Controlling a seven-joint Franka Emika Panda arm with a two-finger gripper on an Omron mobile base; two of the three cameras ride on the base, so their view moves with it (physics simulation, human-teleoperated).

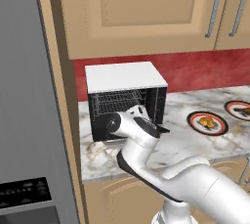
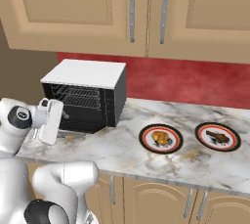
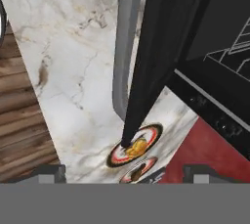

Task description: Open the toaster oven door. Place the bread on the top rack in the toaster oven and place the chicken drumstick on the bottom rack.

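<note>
The toaster oven point(image 1: 126, 76) point(image 2: 83, 73) stands on the counter with its front open, wire racks point(image 2: 77, 96) showing inside. In the hand view the toaster oven door point(image 3: 163, 47) is swung down, its grey bar handle point(image 3: 125, 47) just ahead of my gripper point(image 3: 124, 171). The fingertips point(image 3: 49, 172) stand wide apart with nothing between them, so the gripper is open. My white hand point(image 2: 50, 119) hangs in front of the oven's lower left. The golden bread point(image 2: 160, 138) point(image 1: 208, 122) lies on a round plate. The darker chicken drumstick point(image 2: 218, 137) point(image 1: 240, 110) lies on a second plate further right.
A grey fridge point(image 1: 24, 96) fills the left. Wood cabinets point(image 2: 132, 8) hang above a red backsplash point(image 2: 185, 78). The marble counter point(image 2: 122, 149) runs right from the oven. The counter's front edge point(image 1: 117, 171) is close under my arm.
</note>
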